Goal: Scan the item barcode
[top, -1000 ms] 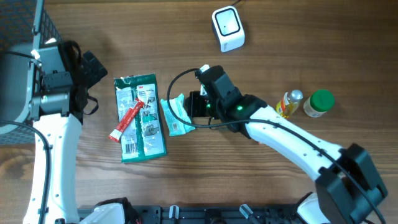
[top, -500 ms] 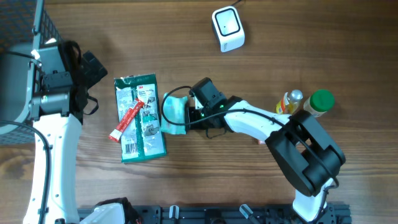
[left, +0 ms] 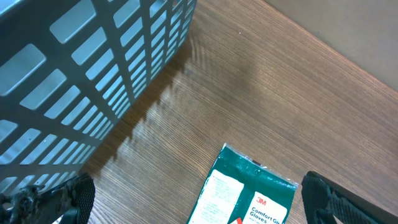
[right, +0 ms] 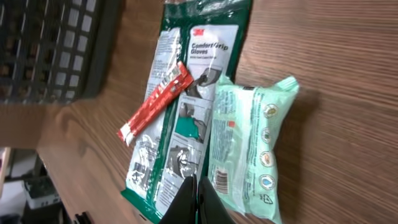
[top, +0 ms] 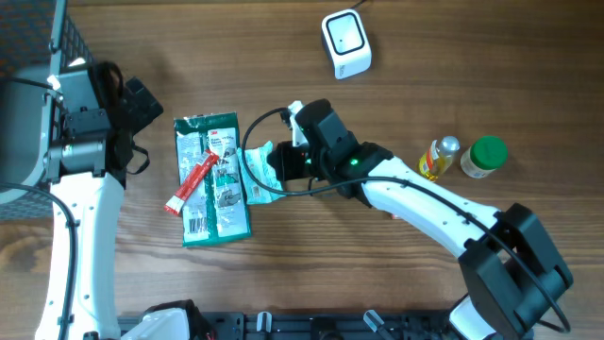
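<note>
A mint-green wipes packet (right: pixel 249 149) lies flat on the wooden table, a small barcode (right: pixel 219 178) on its near end. Its left edge rests against a dark green gloves pack (right: pixel 186 93), and a red sachet (right: pixel 155 102) lies across that pack. My right gripper (right: pixel 196 200) hangs well above the table, shut with nothing between its fingers. From overhead, the right gripper (top: pixel 283 162) is at the packet's (top: pixel 259 176) right side. The white scanner (top: pixel 345 42) stands at the far edge. My left gripper (left: pixel 202 202) is open to the left of the gloves pack's (left: pixel 249 193) top end.
A slatted basket (left: pixel 81 68) fills the far left corner. A small yellow bottle (top: pixel 439 156) and a green-capped jar (top: pixel 484 157) stand to the right of my right arm. The gloves pack (top: pixel 214 179) shows a barcode at its near end.
My right arm swung in low over the mint packet half a second ago and has drawn back up and right. The packet sits slightly nearer the gloves pack. The left arm stayed still.
</note>
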{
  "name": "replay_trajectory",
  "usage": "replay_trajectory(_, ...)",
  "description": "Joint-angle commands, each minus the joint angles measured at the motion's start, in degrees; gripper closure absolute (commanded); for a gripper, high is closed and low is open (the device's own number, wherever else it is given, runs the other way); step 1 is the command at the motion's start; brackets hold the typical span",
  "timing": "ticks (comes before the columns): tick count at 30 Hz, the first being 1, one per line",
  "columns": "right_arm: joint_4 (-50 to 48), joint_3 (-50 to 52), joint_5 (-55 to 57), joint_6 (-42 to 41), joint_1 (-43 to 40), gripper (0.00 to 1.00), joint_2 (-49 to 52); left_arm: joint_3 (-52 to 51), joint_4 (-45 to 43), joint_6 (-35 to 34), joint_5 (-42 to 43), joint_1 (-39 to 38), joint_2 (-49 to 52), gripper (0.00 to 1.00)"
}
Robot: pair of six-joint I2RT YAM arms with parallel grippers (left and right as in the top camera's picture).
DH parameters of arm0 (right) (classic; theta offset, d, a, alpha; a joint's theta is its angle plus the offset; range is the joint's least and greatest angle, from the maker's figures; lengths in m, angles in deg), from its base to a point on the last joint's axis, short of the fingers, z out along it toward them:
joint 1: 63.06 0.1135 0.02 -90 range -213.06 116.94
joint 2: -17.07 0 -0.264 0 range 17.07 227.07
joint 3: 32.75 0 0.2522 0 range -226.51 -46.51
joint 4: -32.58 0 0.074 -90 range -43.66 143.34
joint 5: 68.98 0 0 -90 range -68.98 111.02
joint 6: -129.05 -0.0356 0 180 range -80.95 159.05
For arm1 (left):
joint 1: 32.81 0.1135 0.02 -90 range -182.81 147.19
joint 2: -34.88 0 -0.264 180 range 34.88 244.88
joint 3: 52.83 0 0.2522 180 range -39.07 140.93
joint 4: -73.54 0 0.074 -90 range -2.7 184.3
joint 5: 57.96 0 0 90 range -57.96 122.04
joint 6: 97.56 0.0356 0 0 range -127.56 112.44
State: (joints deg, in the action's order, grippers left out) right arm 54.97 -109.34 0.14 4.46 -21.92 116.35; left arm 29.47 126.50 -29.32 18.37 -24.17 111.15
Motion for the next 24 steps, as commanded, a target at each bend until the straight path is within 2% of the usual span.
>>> replay_trajectory(1, -0.31, -0.28, -1.7, 3.1, 1.55, 0.96, 2.6, 0.22, -0.15, 0.5, -0.31, 0.22, -0.04, 0.0)
replay_trajectory(12, -2.84, -0.28, -2.36, 2.36, 2.4, 0.96, 14.91, 0.22, -0.15, 0.5, -0.31, 0.22, -0.04, 0.0)
replay_trajectory(15, -1.46, -0.28, -2.36, -0.46, 2.32, 0.96, 16.87, 0.2, -0.15, 0.5, -0.31, 0.22, -0.04, 0.0)
replay_trajectory(20, -1.18, -0.92, -2.78, -2.99, 2.34, 0.96, 12.74, 0.2, -0.15, 0.5, -0.31, 0.22, -0.04, 0.0)
replay_trajectory(24, -1.97, -2.51, -1.31, 0.9, 2.4, 0.95, 5.27, 0.22, -0.15, 0.5, -0.31, 0.22, -0.04, 0.0)
